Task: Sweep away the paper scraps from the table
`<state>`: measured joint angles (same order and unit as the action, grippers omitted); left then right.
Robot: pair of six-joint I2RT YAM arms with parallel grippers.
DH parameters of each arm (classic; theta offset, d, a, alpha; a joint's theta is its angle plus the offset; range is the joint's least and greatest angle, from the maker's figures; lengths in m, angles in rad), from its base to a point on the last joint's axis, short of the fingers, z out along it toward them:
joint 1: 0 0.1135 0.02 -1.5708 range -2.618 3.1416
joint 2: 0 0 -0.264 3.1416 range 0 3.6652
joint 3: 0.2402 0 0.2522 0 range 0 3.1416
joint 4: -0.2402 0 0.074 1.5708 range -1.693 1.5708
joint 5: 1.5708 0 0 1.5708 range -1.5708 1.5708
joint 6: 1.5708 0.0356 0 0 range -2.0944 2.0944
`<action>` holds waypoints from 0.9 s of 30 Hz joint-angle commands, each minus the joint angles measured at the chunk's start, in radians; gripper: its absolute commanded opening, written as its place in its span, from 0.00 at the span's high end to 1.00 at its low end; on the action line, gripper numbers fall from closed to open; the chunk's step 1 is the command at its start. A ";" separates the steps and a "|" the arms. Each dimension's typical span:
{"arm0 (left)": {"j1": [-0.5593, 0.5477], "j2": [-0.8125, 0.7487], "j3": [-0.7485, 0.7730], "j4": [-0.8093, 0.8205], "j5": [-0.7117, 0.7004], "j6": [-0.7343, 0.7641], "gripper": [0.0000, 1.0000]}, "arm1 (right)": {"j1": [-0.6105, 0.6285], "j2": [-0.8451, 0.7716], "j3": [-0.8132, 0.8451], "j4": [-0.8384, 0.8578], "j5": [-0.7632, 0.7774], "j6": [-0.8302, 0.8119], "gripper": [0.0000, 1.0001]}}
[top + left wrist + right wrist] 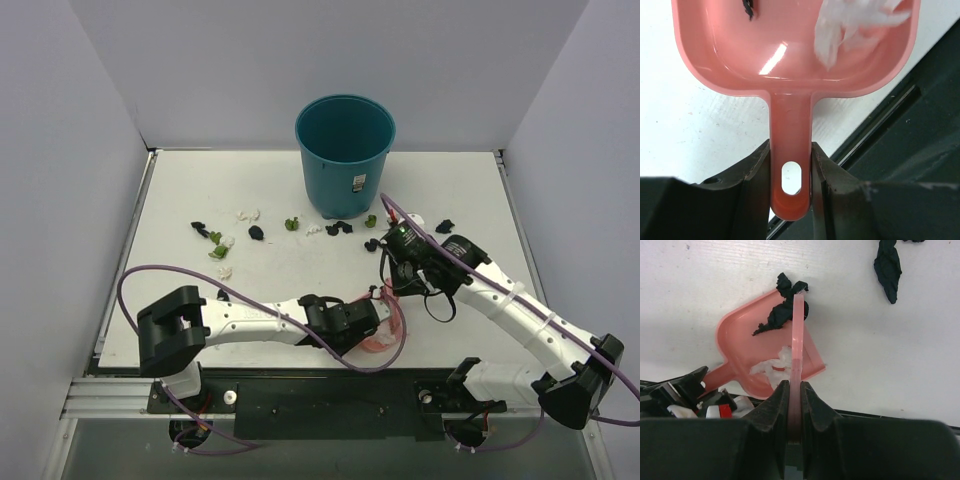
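- Tiny crumpled paper scraps (256, 232) in black, green and white, strewn in a loose band across the large flat white table (280, 265), out ahead of the left gripper (790, 160) and the right gripper (795, 387).
- Most of the band well beyond the left gripper and off to its left; a few pieces nearer, just beyond the right gripper.
- One black crumpled scrap (782, 310) straight ahead of the right gripper, lying across the lip of the pan, partly inside and partly on the tabletop.
- A second black piece (887, 267) farther ahead and to the right of that gripper, alone on bare white surface.
- Left gripper clamped on the stem handle of the pink plastic dustpan (740, 50), a finger pressed against each side level with the hanging hole.
- Right gripper closed on the thin pink plastic brush (798, 335), seen edge-on, reaching forward over the pan to the black scrap at its lip.
- Inside the dustpan, ahead of the left gripper: a small black bit (747, 7) at the far edge and a blurred white tuft (855, 25) to the right; bristles or paper, cannot tell.
- Tall teal plastic bucket (345, 150) upright, well beyond both grippers and just behind the band of scraps; contents not discernible.
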<state>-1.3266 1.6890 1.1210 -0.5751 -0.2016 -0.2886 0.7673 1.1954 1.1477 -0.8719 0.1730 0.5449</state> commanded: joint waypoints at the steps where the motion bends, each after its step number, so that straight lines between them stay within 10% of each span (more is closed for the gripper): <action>1: 0.015 0.014 0.025 0.052 0.001 -0.020 1.00 | -0.008 -0.045 0.053 -0.006 -0.001 0.004 1.00; 27: 0.101 -0.006 -0.003 0.000 0.100 0.011 1.00 | -0.325 0.140 0.227 -0.038 0.378 -0.259 1.00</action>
<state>-1.2465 1.6981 1.0981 -0.5491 -0.1223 -0.3000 0.4889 1.2407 1.3193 -0.8963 0.4202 0.3977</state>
